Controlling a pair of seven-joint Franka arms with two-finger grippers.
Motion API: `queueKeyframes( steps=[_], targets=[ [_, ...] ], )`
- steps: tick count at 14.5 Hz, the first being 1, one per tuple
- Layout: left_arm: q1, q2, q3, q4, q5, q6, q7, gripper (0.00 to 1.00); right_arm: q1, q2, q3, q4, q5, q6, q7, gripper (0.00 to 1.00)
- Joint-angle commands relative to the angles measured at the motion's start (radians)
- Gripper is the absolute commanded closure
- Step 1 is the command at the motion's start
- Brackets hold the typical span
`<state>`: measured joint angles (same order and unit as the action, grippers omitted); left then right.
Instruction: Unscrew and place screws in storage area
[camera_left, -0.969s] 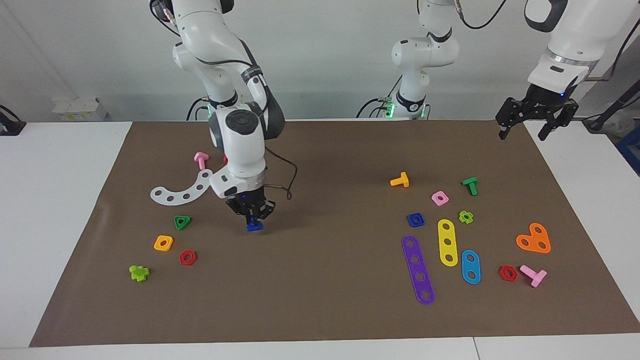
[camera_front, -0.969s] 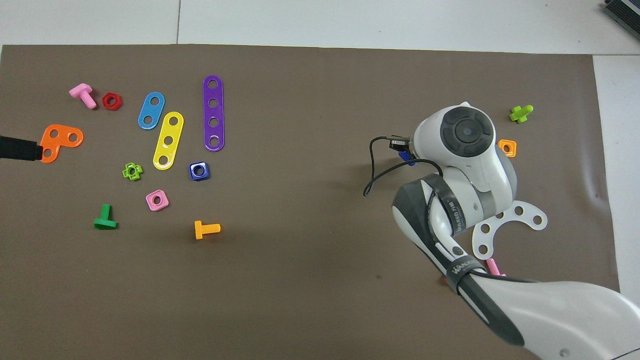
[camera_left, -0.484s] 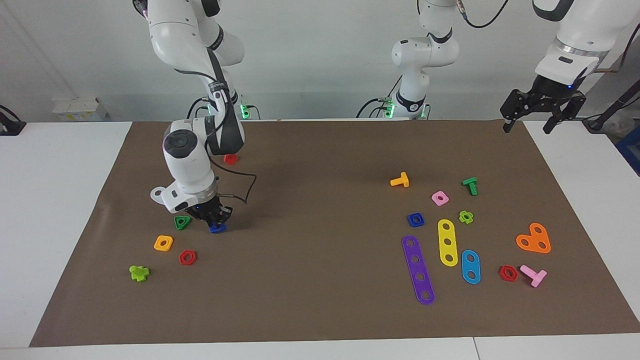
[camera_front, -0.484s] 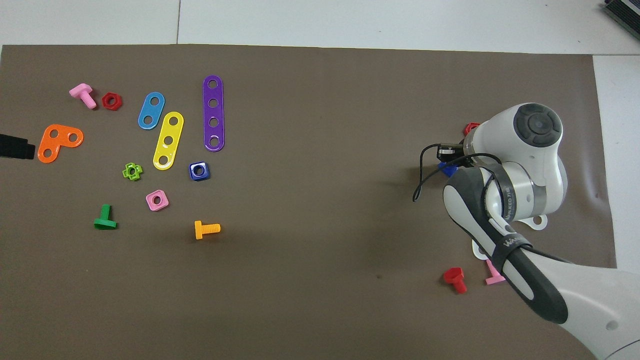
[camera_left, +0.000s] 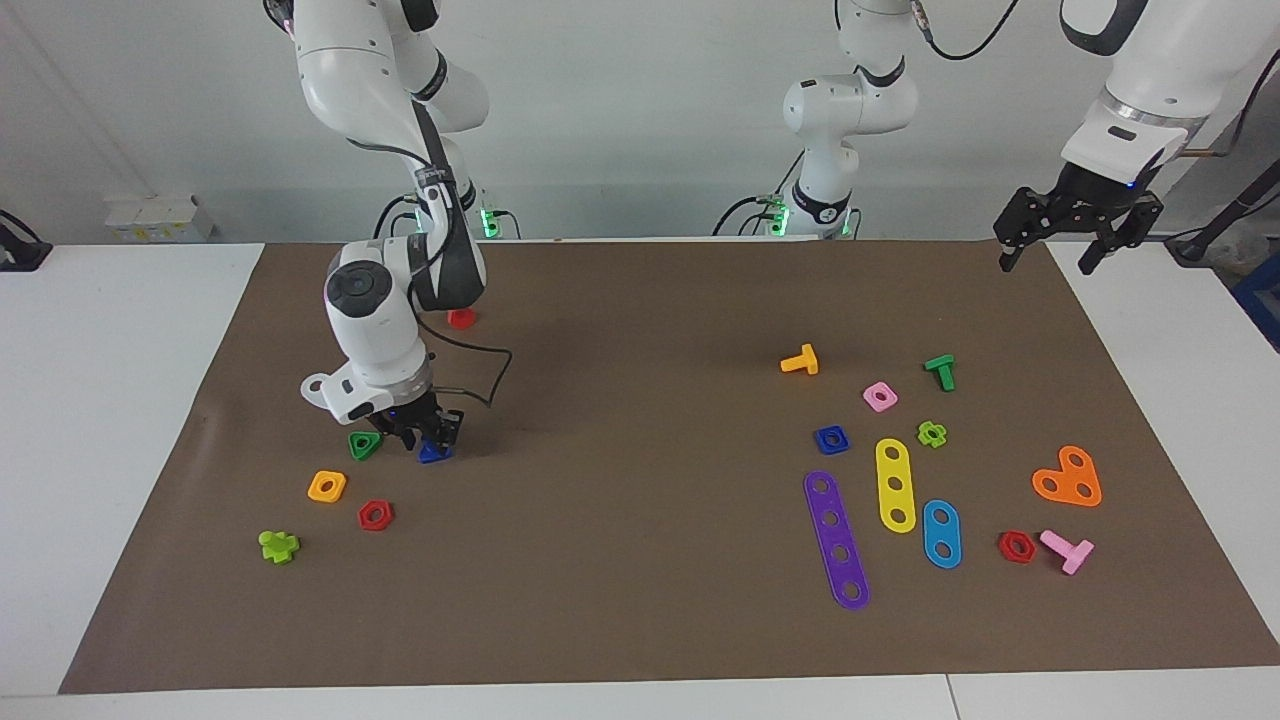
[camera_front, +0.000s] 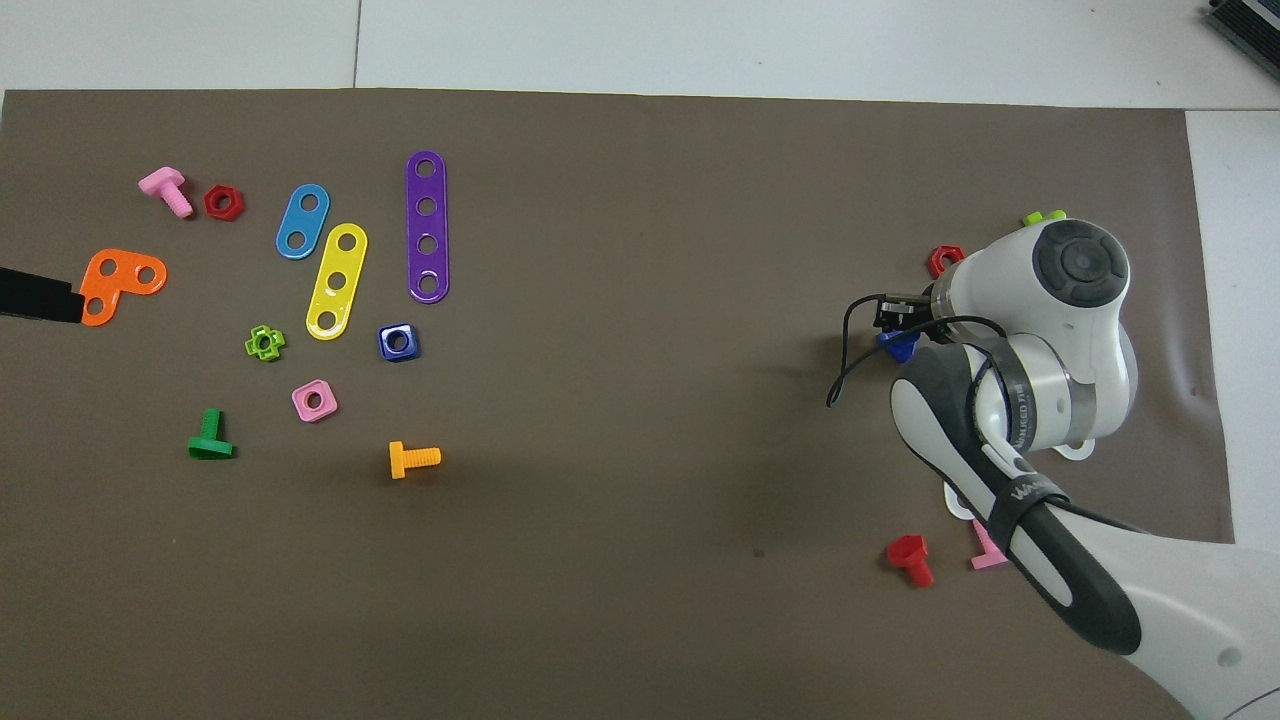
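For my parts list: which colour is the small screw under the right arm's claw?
Royal blue. The screw lies under the right claw, best seen in the facing view.

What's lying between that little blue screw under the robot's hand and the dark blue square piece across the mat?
Nothing: between the blue screw beneath the right tool and the blue square nut, the brown mat is bare. The facing view shows it best.

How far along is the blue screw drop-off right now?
Done: the small royal-blue triangular-head plastic screw is free of any plate and sits on the brown mat, beside the green triangular nut. In hand: the right gripper is low over it, fingers open around it. Left: lifting that gripper away. The left gripper waits, open, over the mat's corner.
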<state>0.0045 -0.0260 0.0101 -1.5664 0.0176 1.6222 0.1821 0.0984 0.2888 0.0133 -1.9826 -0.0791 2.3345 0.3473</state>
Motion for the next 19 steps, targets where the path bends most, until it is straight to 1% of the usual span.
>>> queueKeyframes(
  steps=[1,5,7,8,9,12,15,18,19],
  targets=[
    [-0.011,-0.028,0.007,-0.044,0.004,0.014,0.007,0.0,-0.017,-0.071,0.008,-0.002,0.021,-0.036,-0.019,0.0],
    [-0.008,-0.04,0.007,-0.066,-0.025,0.022,0.002,0.0,-0.034,-0.144,0.007,0.065,0.021,-0.174,-0.025,0.0],
    [-0.006,-0.052,0.007,-0.092,-0.027,0.039,0.002,0.0,-0.035,-0.224,0.007,0.076,0.022,-0.249,-0.036,0.0],
    [-0.006,-0.055,0.007,-0.099,-0.025,0.042,0.0,0.0,-0.035,-0.255,0.007,0.094,0.022,-0.304,-0.044,0.0],
    [-0.008,-0.055,0.007,-0.103,-0.025,0.042,0.0,0.0,-0.035,-0.275,0.007,0.134,0.022,-0.375,-0.054,0.0],
    [-0.008,-0.057,0.008,-0.103,-0.025,0.041,0.0,0.0,-0.042,-0.277,0.002,0.298,0.042,-0.544,-0.059,0.0],
    [-0.008,-0.06,0.008,-0.104,-0.025,0.039,0.0,0.0,-0.084,-0.26,0.0,0.431,0.096,-0.658,-0.097,0.0],
    [-0.011,-0.06,0.008,-0.104,-0.025,0.039,-0.003,0.0,-0.085,-0.255,0.0,0.493,0.098,-0.724,-0.12,0.0],
    [-0.011,-0.06,0.008,-0.104,-0.025,0.039,-0.004,0.0,-0.083,-0.257,0.0,0.499,0.097,-0.754,-0.142,0.0]
  ],
)
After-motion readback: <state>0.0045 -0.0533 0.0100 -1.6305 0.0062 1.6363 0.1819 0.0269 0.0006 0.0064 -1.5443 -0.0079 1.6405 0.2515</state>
